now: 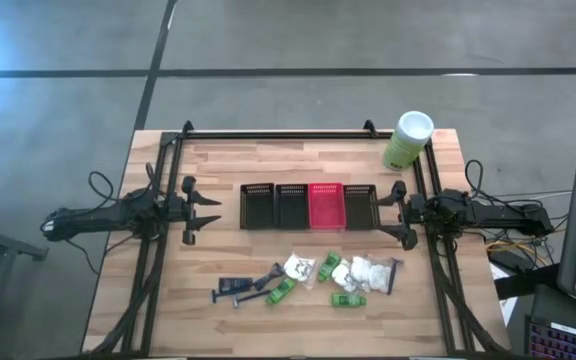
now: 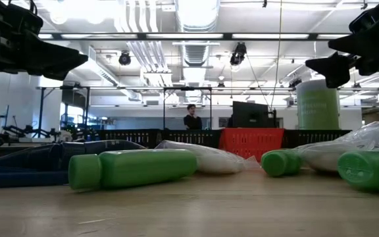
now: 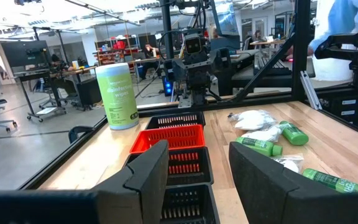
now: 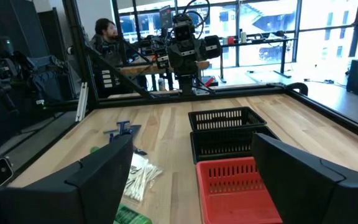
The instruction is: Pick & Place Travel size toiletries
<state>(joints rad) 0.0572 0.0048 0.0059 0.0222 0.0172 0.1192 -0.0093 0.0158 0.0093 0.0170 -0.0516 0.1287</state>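
The toiletries lie loose on the table's near middle. Green little bottles, white crinkly packets and dark razor-like sticks all rest flat on the wood. In the low view a green bottle lies on its side in front. My left gripper hovers open at the left end of the basket row. My right gripper hovers open at the right end. Both are raised above the table and hold nothing.
A row of small mesh baskets, three black and one red, sits mid-table between the grippers. A pale-green canister with a white lid stands at the far right corner. Black frame rails run along the far, left and right edges.
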